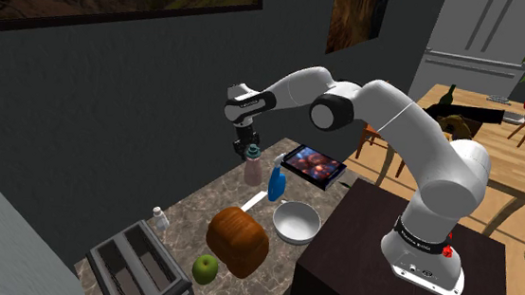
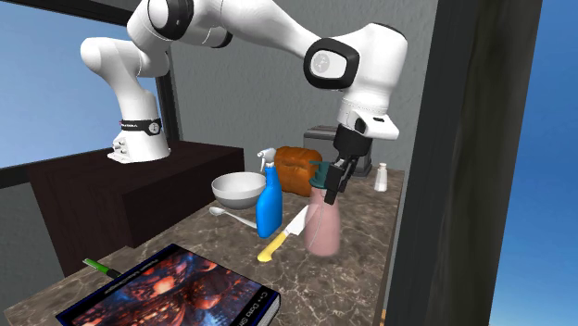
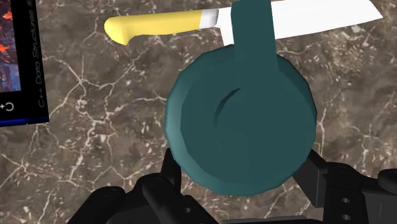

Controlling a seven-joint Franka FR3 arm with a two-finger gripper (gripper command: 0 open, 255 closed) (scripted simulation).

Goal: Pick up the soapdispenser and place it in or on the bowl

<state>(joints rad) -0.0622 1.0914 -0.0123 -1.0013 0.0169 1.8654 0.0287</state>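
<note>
The soap dispenser (image 1: 252,170) (image 2: 322,231) is a pinkish bottle with a teal pump top (image 3: 238,121). It stands upright on the dark marble counter (image 3: 95,127). My black gripper (image 1: 248,150) (image 2: 331,176) (image 3: 242,172) comes down from above and is shut on the teal pump head, one finger on each side. The white bowl (image 1: 296,222) (image 2: 238,189) sits on the same counter, nearer the stand, beyond a blue spray bottle (image 1: 276,183) (image 2: 270,204).
A yellow-handled knife (image 2: 282,239) (image 3: 159,25) lies beside the dispenser. A book (image 1: 313,166) (image 2: 176,292), a bread loaf (image 1: 237,240), a green apple (image 1: 206,268), a toaster (image 1: 138,271), a small shaker (image 1: 160,218) and a spoon (image 2: 227,215) share the counter.
</note>
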